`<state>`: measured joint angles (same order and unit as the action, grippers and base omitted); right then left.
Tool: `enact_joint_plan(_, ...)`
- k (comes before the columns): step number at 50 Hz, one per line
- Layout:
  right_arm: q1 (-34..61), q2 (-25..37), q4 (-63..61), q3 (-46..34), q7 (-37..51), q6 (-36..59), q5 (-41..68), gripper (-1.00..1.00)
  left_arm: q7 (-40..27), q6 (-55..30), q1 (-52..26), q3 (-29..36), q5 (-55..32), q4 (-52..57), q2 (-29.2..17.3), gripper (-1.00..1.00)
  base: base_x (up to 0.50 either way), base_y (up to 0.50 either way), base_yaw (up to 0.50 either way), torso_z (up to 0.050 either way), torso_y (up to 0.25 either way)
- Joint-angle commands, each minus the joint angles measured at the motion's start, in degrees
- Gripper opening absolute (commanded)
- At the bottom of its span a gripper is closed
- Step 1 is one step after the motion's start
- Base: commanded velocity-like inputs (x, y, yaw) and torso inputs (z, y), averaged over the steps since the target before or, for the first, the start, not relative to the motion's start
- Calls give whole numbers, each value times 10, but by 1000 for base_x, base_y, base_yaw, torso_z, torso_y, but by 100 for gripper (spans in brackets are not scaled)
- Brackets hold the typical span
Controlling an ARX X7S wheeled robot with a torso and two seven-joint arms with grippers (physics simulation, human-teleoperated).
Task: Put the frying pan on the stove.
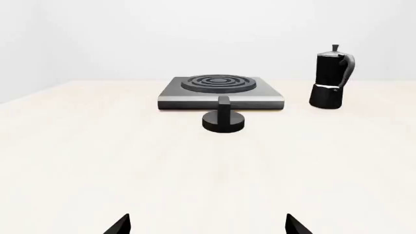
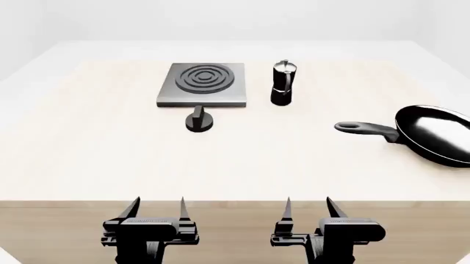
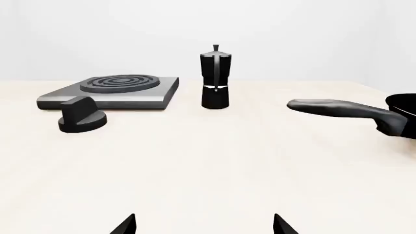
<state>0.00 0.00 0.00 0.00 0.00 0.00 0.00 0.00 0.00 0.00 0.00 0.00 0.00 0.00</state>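
The frying pan (image 2: 439, 133), glossy black with a pale shine inside, lies at the table's right edge, its long handle (image 2: 366, 130) pointing left. In the right wrist view only its handle (image 3: 341, 108) and a bit of the rim show. The stove (image 2: 203, 83) is a flat grey hotplate with dark rings at the back left, also seen as the stove (image 1: 220, 91) and the stove (image 3: 114, 90). My left gripper (image 2: 156, 209) and right gripper (image 2: 309, 208) hang open at the table's near edge, both empty and far from the pan.
A black-and-silver moka pot (image 2: 282, 82) stands just right of the stove. A small black round knob (image 2: 198, 120) sits in front of the stove. The pale wooden table (image 2: 242, 159) stretches between the grippers and these things.
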Motion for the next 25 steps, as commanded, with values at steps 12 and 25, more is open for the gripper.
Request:
enact_joint_plan(12, -35, 30, -161, -30, 38, 67, 39, 100, -35, -39, 51, 28, -25, 146, -34, 100, 0, 0, 0, 0, 0)
enact_joint_plan(25, -48, 49, -234, -43, 53, 86, 44, 100, -49, -41, 62, 38, -33, 186, -48, 100, 66, 0, 0, 0, 0)
